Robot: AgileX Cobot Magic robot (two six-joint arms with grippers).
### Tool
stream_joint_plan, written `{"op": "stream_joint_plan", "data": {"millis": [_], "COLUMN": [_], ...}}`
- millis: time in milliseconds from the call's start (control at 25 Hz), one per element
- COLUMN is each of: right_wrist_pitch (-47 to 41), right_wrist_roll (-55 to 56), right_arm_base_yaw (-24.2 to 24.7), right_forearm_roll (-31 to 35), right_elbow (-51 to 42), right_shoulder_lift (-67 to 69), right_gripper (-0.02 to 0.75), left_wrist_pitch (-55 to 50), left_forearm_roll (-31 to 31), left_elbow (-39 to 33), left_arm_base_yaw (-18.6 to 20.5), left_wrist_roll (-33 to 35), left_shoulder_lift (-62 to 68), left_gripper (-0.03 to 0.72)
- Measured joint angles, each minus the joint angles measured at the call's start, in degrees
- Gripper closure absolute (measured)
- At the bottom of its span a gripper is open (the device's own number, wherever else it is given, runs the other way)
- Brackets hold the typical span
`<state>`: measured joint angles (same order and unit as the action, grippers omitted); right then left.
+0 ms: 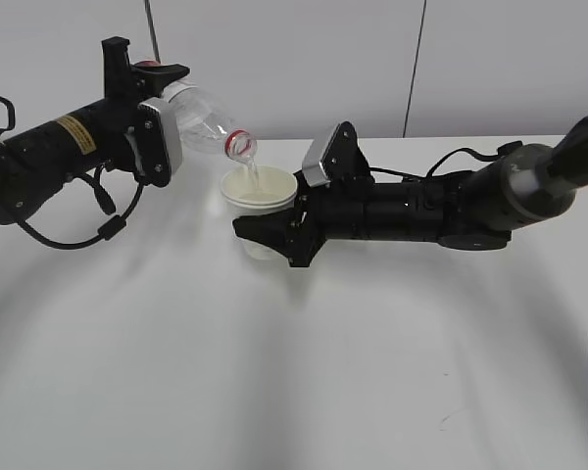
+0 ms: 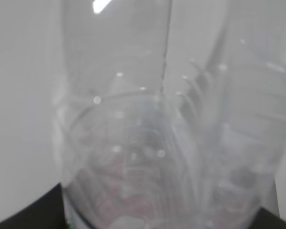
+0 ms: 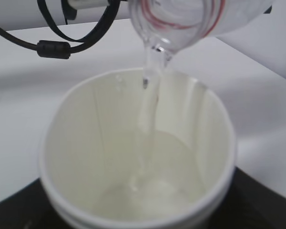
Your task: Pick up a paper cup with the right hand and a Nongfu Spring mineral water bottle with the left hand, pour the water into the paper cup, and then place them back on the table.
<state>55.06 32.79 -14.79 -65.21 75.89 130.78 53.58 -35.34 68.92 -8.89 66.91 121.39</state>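
Cup [image 1: 260,196] is seen cream-white inside and out. Bottle [image 1: 204,120] is clear, with a red neck ring. Water [image 3: 150,100] is colourless. Table [image 1: 274,372] is plain white. Both arms are black; a yellow sticker [image 1: 75,132] is carried by the left one.

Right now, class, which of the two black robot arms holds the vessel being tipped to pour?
The left hand, the arm with the yellow sticker: its clear plastic bottle slants mouth-down, while the right hand keeps the cream paper cup upright.

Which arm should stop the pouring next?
Left. Its end effector holds the tipped bottle, so tilting that back stops the water. The right end effector only holds the cup.
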Motion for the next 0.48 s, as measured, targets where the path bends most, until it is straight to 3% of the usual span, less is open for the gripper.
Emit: {"op": "stream_joint_plan", "data": {"millis": [480], "right_wrist_pitch": [-0.1], "right_wrist_roll": [0.0], "right_arm_base_yaw": [0.0], "right_forearm_roll": [0.3], "right_elbow": [0.0], "right_shoulder_lift": [0.0], "right_gripper": [0.256], "left_wrist_pitch": [0.1], "left_forearm_roll": [1.8], "left_elbow": [0.0], "left_arm_base_yaw": [0.0], "left_wrist_roll": [-2.4], "left_shoulder_lift": [0.0], "left_gripper": [0.314]}}
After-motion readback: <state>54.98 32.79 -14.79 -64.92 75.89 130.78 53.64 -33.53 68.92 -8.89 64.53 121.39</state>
